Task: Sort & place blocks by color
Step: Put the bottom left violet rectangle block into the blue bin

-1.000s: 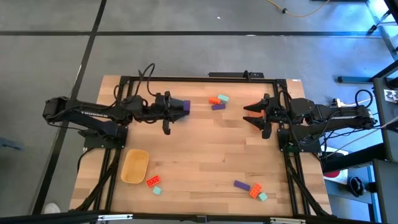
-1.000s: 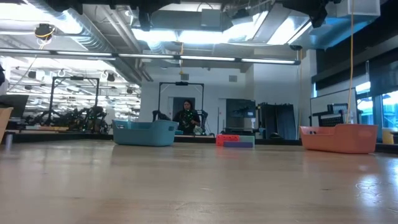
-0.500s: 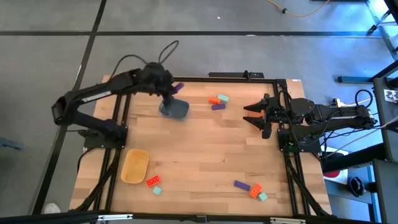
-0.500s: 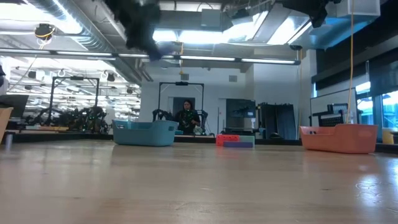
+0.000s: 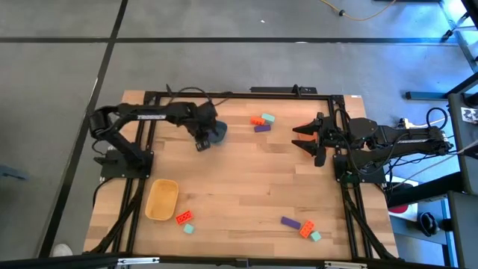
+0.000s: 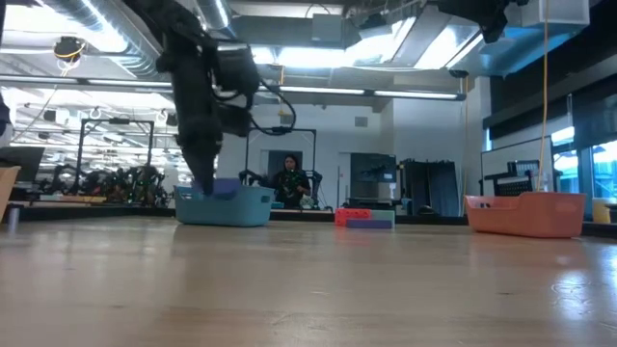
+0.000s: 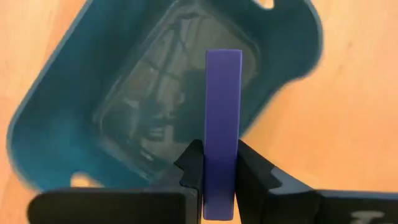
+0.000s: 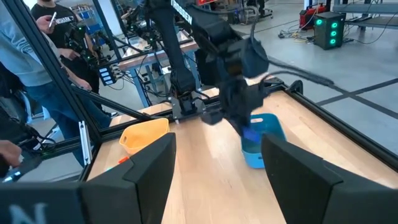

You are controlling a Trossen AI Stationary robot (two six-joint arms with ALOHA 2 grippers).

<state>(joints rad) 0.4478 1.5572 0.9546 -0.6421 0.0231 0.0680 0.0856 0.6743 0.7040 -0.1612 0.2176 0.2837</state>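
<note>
I've got the left gripper (image 7: 219, 171) w/ fingers clamped on a long, flat-sided purple plastic brick (image 7: 222, 124), smooth face, held end-on right over the open mouth of the rounded blue plastic tub (image 5: 216, 131) at the far left of the wooden worktop (image 5: 246, 179). In low view the brick sits just at the tub's rim. Right gripper (image 5: 296, 137) waits at the right side, fingers apart, holding nothing. Other bricks: orange-red, mint-green & purple cluster (image 5: 261, 122) near the far edge; orange-red + mint pair (image 5: 184, 220) beside the yellow-orange rounded tub (image 5: 161, 199); purple, orange-red, mint trio (image 5: 300, 226) near the front right.
</note>
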